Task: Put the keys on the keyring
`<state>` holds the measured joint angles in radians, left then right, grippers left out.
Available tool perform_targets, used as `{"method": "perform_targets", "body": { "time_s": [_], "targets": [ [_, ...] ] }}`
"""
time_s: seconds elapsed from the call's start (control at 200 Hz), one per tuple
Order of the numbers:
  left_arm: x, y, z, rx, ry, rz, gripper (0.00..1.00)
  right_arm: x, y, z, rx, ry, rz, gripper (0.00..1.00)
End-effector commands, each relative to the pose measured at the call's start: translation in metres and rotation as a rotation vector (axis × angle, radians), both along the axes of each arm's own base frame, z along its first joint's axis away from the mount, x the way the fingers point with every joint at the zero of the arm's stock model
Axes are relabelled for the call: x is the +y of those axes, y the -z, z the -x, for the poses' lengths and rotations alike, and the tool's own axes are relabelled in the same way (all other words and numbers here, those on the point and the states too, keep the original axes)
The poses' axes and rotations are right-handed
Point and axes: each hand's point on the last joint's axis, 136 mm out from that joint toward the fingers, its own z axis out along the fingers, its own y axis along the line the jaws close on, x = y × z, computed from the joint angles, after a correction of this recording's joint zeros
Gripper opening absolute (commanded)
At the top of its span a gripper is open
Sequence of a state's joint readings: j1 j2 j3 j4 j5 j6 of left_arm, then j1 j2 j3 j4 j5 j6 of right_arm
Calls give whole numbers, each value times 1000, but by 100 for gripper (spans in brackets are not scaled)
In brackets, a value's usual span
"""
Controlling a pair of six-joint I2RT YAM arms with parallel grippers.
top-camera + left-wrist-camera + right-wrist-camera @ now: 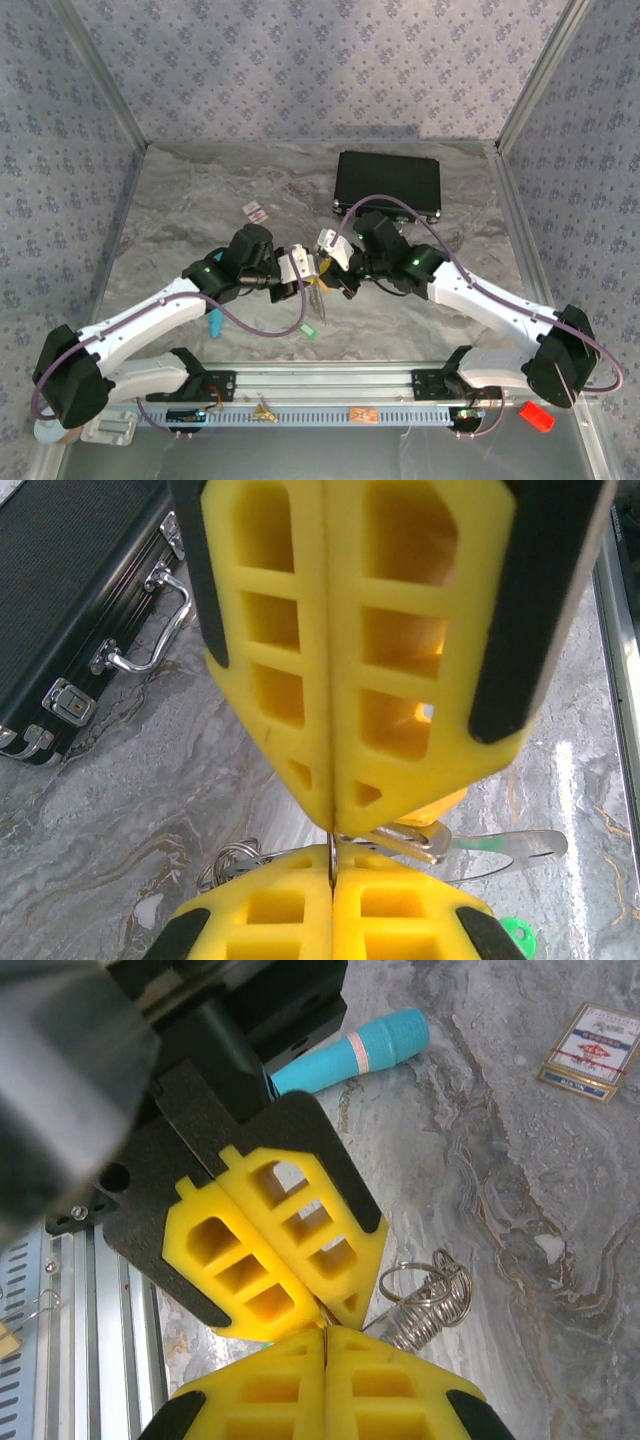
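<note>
At the middle of the grey marbled tabletop (200, 210), the left claw (332, 825) and right claw (325, 1335) meet tip to tip, both clamped fully closed on what looks like one strand of the thin silvery wire keyring (428, 1310). The rest of the ring bunches just beside the tips. The small green-headed key (308, 328) lies loose on the tabletop, towards the arm bases (slightly nearer the left arm); its long axis I cannot tell.

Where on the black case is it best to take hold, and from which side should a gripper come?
Probably the silver handle on the case's near wall. It is a thin bow with a gap behind it, so jaws could close around it, while the lid is broad and flat. Come in low from the near side.
</note>
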<state>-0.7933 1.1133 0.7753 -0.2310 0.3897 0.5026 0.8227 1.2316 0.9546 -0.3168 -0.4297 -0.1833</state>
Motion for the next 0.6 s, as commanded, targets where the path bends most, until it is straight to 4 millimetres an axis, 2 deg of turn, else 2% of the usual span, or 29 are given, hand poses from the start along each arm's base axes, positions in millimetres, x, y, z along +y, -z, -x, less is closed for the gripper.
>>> {"method": "perform_targets", "body": {
  "time_s": [0.0,0.345,0.455,0.595],
  "targets": [
    [-10,-20,2,-14,32,58,0,6,-10,-8,-24,25,-32,0],
    [-9,-31,-5,-38,-19,105,0,-11,17,-25,-14,174,79,0],
    [-8,-33,-5,-40,-33,123,0,-16,18,-31,-4,237,86,0],
    [-5,-32,-9,-63,-63,132,0,-12,14,-33,38,277,57,0]
  ]
}}
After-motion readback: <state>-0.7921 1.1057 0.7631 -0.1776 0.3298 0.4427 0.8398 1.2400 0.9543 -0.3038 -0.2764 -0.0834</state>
